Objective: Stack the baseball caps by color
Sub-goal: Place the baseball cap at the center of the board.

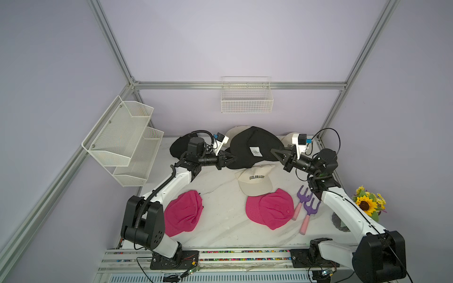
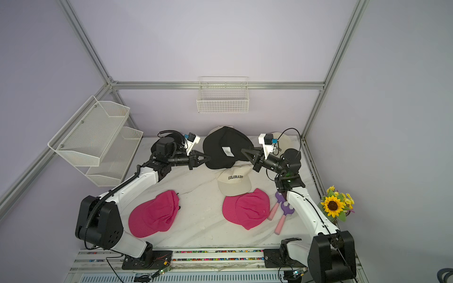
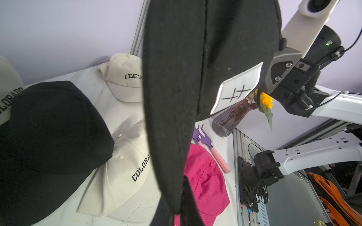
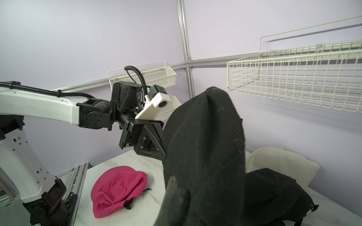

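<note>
My left claw (image 1: 232, 159) was pressed together on one edge of the black patch cap (image 1: 247, 141). My right claw (image 1: 272, 150) pinched the opposite edge, its jaws also closed tight on the fabric. The cap hung between the two claws, raised above the marble table (image 1: 220, 220) near the back wall, and its white patch (image 1: 256, 151) faced the front. Below it, in the left wrist view, I saw a second black cap (image 3: 49, 137) lying on the table, touching the front cream cap (image 1: 256, 182) lettered COLORADO. Nearer the front lay the left pink cap (image 1: 183, 213), beside the left arm, and the right pink cap (image 1: 272, 208), which overlapped the cream cap's brim. Two purple garden forks (image 1: 306, 203) lay just beside this pink cap.
</note>
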